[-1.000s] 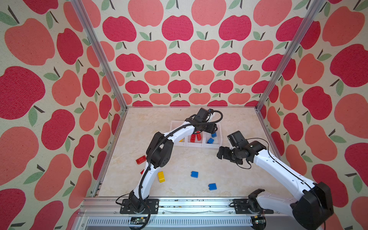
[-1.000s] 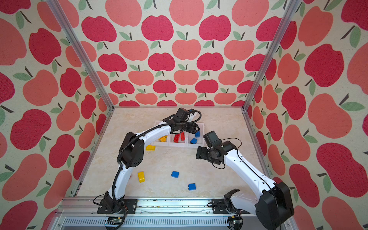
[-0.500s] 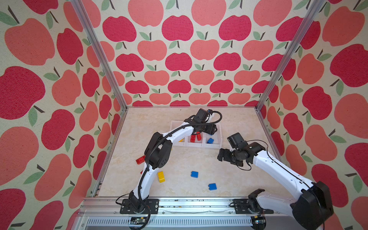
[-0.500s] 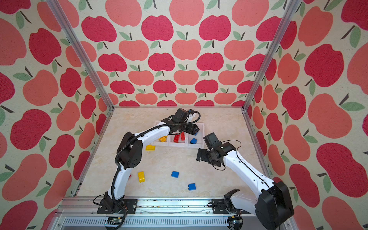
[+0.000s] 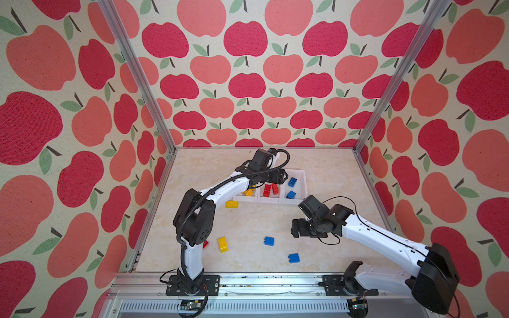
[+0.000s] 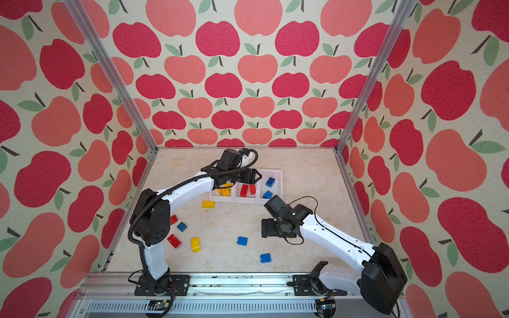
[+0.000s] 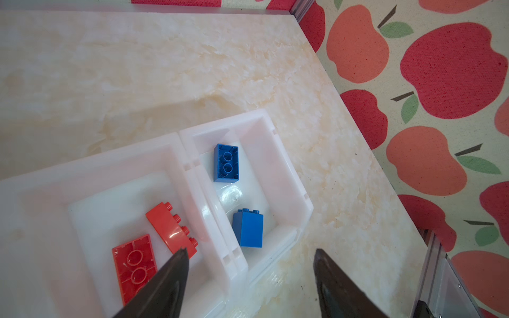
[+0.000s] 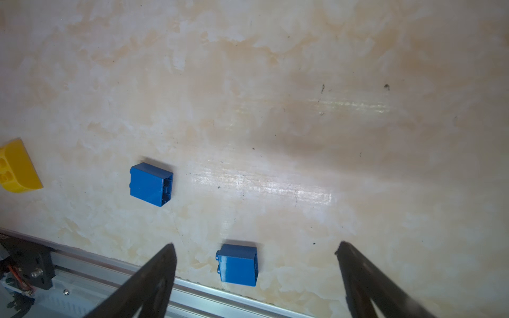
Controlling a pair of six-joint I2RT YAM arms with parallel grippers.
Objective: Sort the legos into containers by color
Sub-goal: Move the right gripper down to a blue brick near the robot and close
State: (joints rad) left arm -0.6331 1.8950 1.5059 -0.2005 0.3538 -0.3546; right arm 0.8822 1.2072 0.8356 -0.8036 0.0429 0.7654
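My left end effector [image 7: 250,252] hangs over the containers [image 7: 283,157], its 2 dark, tapered fingers [image 7: 165,283] spread well apart and holding nothing. The containers are 3 joined white bins of glossy, slightly see-through plastic with thick rims. They stand in a row toward the far edge of the counter [image 5: 325,170], about midway from left to right.

The right bin holds a flat blue brick [image 7: 226,163], hollow side up and showing 2 round tubes, and a tall blue block [image 7: 248,228] on its side. The middle bin holds a long red brick [image 7: 172,227] with a row of studs pointing sideways. Beside it lies a red plate [image 7: 135,268], hollow side up and partly behind my finger. In both top views my left forearm [image 6: 187,191] crosses the left bin and yellow legos [image 6: 224,190] in it show in front of the arm.

My right end effector [image 8: 255,245] hovers over bare counter, fingers wide apart and empty. The surface is smooth, shiny and cream, with a marble look. On it lie 2 chunky blue pieces on their sides: a near blue block [image 8: 238,264] close to the metal rail [image 8: 192,291] at the front edge, and a farther blue block [image 8: 151,184]. A yellow wedge [image 8: 16,170] with a slanted face lies past them.

In a top view, a red brick [image 6: 173,240] and a small blue brick [image 6: 181,226] lie toward the front left corner, just beside my left elbow [image 6: 153,220].
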